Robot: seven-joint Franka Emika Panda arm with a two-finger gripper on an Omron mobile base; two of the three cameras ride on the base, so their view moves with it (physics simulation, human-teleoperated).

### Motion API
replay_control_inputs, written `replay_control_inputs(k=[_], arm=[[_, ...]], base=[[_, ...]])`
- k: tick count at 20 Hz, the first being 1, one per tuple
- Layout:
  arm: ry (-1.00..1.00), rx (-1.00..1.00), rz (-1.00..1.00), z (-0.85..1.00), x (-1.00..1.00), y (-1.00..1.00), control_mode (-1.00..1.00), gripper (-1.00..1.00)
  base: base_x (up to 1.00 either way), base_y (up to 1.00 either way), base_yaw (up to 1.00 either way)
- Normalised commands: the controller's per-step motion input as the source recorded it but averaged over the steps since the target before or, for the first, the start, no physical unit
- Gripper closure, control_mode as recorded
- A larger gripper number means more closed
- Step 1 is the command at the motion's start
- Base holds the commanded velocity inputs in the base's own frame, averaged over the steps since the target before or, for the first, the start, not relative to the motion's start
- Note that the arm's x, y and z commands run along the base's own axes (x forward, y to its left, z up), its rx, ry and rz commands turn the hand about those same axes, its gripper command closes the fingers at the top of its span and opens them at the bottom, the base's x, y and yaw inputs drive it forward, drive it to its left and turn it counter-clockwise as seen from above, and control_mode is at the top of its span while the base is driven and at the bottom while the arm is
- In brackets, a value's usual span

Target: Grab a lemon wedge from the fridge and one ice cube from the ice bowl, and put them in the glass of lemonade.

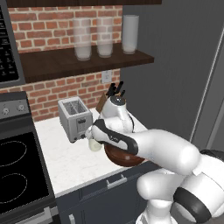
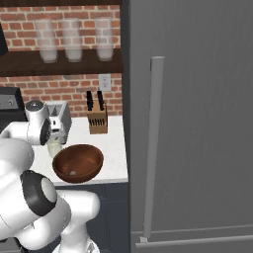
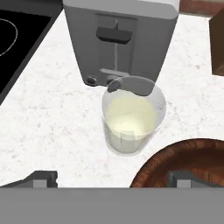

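Left base view: the white arm bends over the marble counter (image 1: 65,159), hiding most of the reddish-brown wooden ice bowl (image 1: 120,158).

Right base view: a tiny whitish ice cube (image 2: 73,173) lies in that bowl; the dark-grey fridge (image 2: 197,123) is closed.

Hand view: the gripper (image 3: 113,179) hangs with fingertips wide apart and empty, above the short clear glass of lemonade (image 3: 131,120) beside the silver toaster (image 3: 120,39). Whichever piece is fetched next, it should be released squarely over the rim.

Clear smooth glass (image 3: 133,117) with pale see-through liquid, reddish-brown wooden bowl (image 2: 78,163) with satin sheen, brushed-metal toaster (image 1: 75,118), white speckled stone-look counter (image 1: 70,162), matt dark-grey fridge (image 2: 197,123), rough red brick wall (image 1: 52,22), frosted glasses (image 1: 105,37), glossy black cooktop (image 1: 19,170).
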Motion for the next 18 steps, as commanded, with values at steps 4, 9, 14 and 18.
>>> replay_control_inputs(k=[4,9,14,18], arm=[[0.0,0.05,0.0,0.0,-0.08,-0.57,-1.0,-1.0],[0.01,0.01,0.0,0.24,-0.06,-0.69,-1.0,-1.0],[0.1,-0.07,-0.04,0.52,-0.24,-0.46,-1.0,-1.0],[0.11,-0.07,-0.14,0.33,-0.48,-0.27,-1.0,-1.0]], base=[[0.0,0.0,0.0],[0.0,0.0,0.0],[0.0,0.0,0.0],[0.0,0.0,0.0]])
